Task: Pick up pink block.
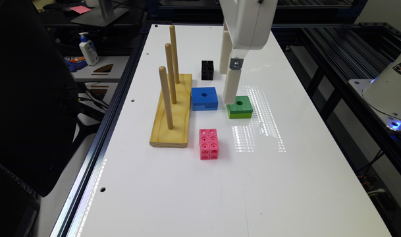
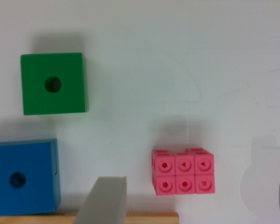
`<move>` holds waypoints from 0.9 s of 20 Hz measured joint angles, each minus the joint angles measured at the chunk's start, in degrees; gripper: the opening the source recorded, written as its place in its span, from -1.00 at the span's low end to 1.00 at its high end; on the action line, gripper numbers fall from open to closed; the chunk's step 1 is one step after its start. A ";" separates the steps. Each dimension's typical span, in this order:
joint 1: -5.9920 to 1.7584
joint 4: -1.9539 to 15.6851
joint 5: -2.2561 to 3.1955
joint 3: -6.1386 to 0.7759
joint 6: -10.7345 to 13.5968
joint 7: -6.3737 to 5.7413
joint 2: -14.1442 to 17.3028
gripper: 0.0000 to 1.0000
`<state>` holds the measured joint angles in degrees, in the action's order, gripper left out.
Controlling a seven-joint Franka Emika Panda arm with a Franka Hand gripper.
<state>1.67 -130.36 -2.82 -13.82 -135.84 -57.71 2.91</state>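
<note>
The gripper (image 1: 227,84) hangs above the table (image 1: 285,184), fingers spread wide, while the pink block (image 1: 208,144) sits apart with bare room on every edge.

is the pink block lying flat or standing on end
Lying flat: the pink block rests on its long side on the white table, two cubes high.

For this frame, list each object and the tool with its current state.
Bright pink plastic block of holed cubes: lying on the white table, untouched.
Green square block with one hole: flat on table.
Blue square block with one hole: flat, beside wooden peg board.
Black holed cube: on table, standing alone.
Tool: open, holding nothing.
</note>
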 joint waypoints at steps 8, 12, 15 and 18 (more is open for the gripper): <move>-0.01 0.23 1.19 0.11 -6.85 -0.06 7.64 1.00; 0.01 0.59 1.19 0.11 -6.99 -0.06 7.91 1.00; 0.03 0.58 1.20 0.10 -7.15 -0.06 8.60 1.00; 0.03 0.59 1.31 0.10 -8.77 -0.06 10.48 1.00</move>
<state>1.70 -129.78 -1.50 -13.71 -144.61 -57.77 13.39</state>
